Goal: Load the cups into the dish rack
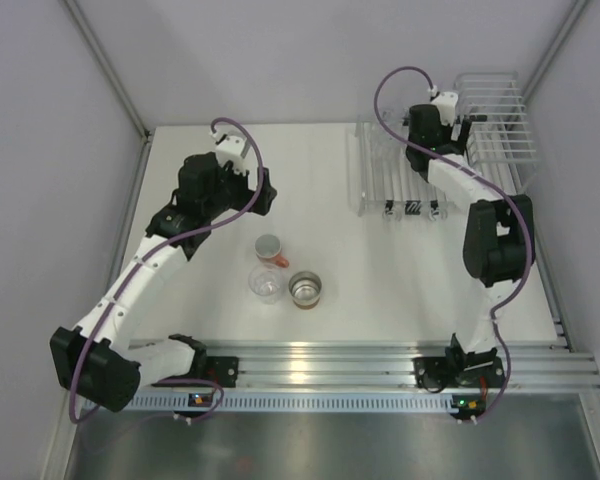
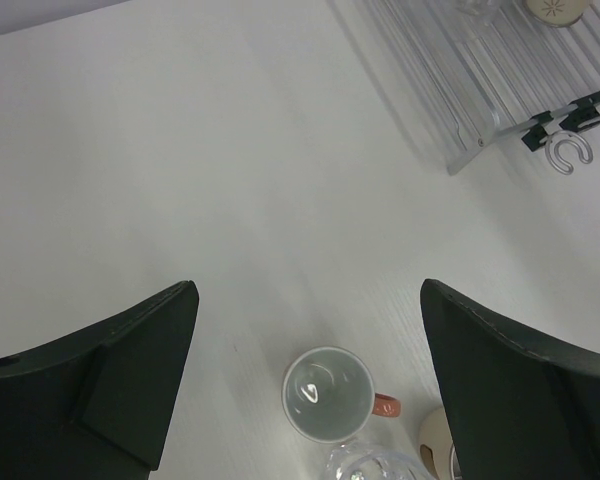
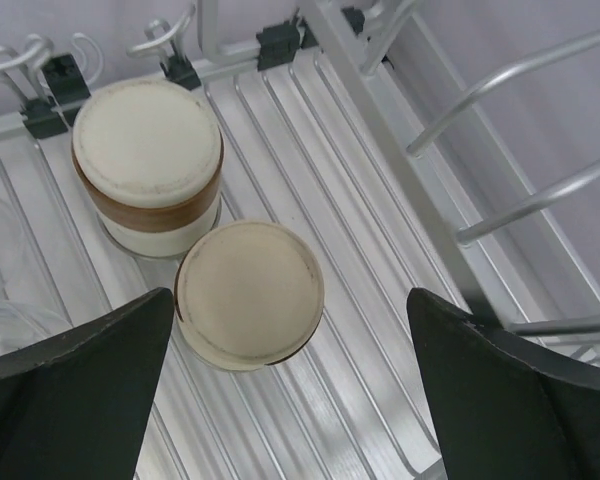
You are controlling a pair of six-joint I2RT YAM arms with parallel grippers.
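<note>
Cups: two brown cups sit inverted on dish rack bars. I read right pincer spread empty above; left pincer likewise, over counter.

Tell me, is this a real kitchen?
Probably a robot test lab instead: two robot arms bolted to a metal rail, plain walls boxing in a white table, and only a dish rack and cups.

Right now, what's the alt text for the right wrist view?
Two brown cups sit upside down, cream bases up, side by side on the rack's flat bars. The open right claw hangs over them; the taller wire basket is at right.
</note>
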